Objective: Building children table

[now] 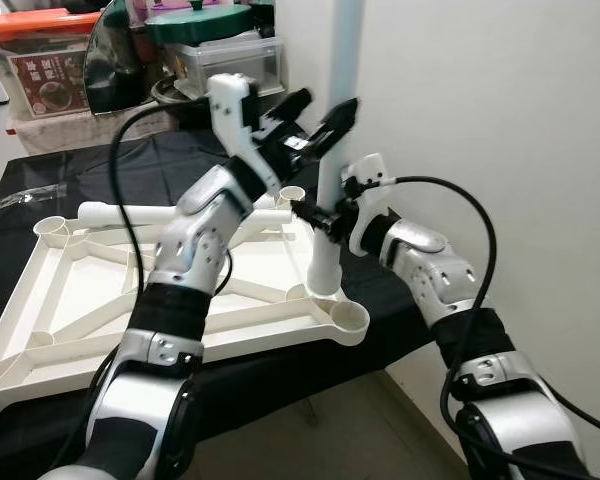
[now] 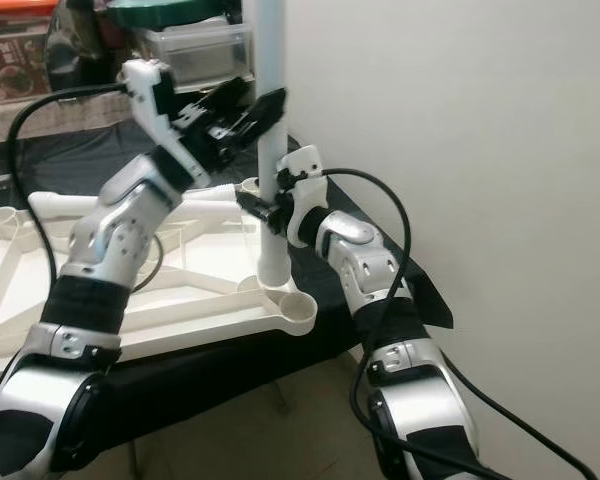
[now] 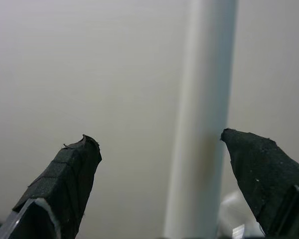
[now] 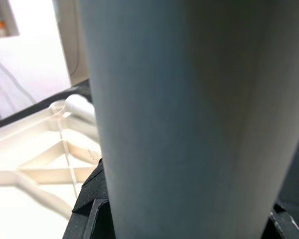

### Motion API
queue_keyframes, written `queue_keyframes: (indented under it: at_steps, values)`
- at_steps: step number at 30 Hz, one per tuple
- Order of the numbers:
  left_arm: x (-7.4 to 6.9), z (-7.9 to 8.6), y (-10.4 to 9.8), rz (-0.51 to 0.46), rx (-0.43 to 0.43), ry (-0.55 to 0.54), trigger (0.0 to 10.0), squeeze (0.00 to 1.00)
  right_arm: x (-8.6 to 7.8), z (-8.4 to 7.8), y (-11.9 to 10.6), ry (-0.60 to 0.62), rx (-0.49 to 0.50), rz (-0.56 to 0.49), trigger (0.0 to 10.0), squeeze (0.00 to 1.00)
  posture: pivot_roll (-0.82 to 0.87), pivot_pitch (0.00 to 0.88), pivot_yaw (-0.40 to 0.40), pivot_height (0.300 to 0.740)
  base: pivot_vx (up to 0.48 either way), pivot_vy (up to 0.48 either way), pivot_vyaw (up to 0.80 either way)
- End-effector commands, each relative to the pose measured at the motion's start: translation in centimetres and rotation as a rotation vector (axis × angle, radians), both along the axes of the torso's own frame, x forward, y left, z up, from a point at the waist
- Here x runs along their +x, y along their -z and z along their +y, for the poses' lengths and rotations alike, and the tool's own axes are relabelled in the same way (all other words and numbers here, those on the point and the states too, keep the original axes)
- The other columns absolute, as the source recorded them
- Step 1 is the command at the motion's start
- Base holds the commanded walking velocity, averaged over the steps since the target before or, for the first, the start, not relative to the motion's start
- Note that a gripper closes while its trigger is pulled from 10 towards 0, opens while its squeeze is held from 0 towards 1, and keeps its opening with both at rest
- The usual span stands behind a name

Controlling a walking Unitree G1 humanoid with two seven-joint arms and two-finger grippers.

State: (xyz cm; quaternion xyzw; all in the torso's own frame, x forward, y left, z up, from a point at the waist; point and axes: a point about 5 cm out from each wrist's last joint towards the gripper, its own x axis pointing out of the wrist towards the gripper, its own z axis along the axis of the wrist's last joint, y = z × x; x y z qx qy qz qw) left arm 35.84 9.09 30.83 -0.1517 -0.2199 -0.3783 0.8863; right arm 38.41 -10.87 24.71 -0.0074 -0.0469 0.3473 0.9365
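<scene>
A white table frame (image 1: 80, 290) lies upside down on a black-covered table. One white leg (image 1: 332, 150) is held upright above the frame near its right front corner. My right gripper (image 1: 318, 213) is shut on this leg low down, its fingers (image 4: 92, 199) either side of the tube (image 4: 189, 99). My left gripper (image 1: 325, 105) is open higher up, straddling the leg (image 3: 204, 124) with the tube close to one fingertip (image 3: 264, 174). A second white leg (image 1: 130, 213) lies loose across the frame's far side.
An empty corner socket (image 1: 350, 318) sits just in front of the upright leg. A white wall (image 1: 500, 100) rises close on the right. Storage boxes (image 1: 50, 70) and a green-lidded pot (image 1: 195, 20) crowd the back. The table's front edge drops to the floor (image 1: 360, 430).
</scene>
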Motion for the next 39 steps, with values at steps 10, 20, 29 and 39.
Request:
queue_keyframes:
  at_steps: [10, 20, 29, 39]
  values:
    - [-1.8, 1.7, -0.1, -0.033, -0.041, -0.086, 10.0, 0.00, 0.4, -2.0, -1.0, 0.126, -0.001, -0.069, 0.0, 0.00, 0.00, 0.000, -0.028, 0.740, 0.000, 0.000, 0.00]
    - [-3.0, 3.0, 1.1, -0.018, -0.057, -0.247, 10.0, 0.00, 0.3, -4.2, -3.2, 0.310, 0.179, -0.160, 10.0, 0.00, 0.01, 0.000, -0.033, 0.740, 0.000, 0.000, 0.00]
    - [-5.6, 3.5, 4.9, 0.094, 0.003, -0.378, 10.0, 0.00, -1.5, -3.6, -3.3, 0.341, 0.271, -0.245, 10.0, 0.00, 0.02, 0.007, -0.041, 0.740, 0.000, 0.000, 0.71]
    - [-7.0, 3.6, 8.2, 0.180, 0.086, -0.471, 10.0, 0.00, -2.4, -2.8, -2.8, 0.319, 0.299, -0.245, 10.0, 0.00, 0.03, 0.014, -0.037, 0.740, 0.000, 0.000, 0.80]
